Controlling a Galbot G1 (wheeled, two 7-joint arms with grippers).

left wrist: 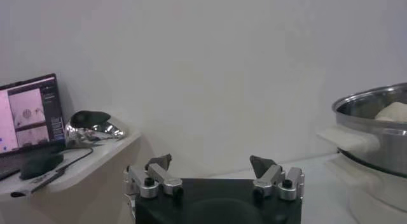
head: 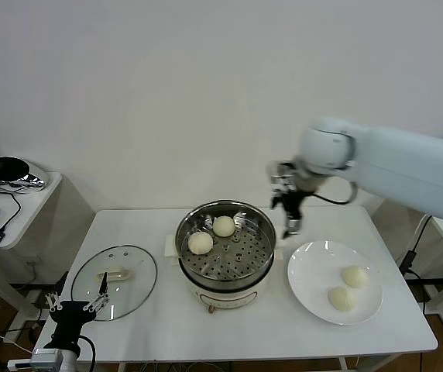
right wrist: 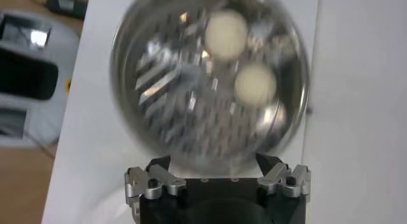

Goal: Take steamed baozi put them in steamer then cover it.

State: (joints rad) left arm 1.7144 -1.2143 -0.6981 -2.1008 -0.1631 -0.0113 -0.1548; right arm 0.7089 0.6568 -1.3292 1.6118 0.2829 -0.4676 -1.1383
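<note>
Mid-tabletop (head: 167, 325) sits the steamer (head: 260, 256), shiny steel basket on white base, two cream baozi (head: 200, 242) touching its perforated floor at the far left side. Two more baozi (head: 343, 298) on white plate (head: 307, 267), just right of steamer. Glass cover (head: 128, 291) lies flat at left. Right claw (head: 290, 217) hangs above steamer's right rim, pointing down, jaws wide, empty. Left claw (head: 76, 304) held level well above the table near the cover, jaws wide, empty.
</note>
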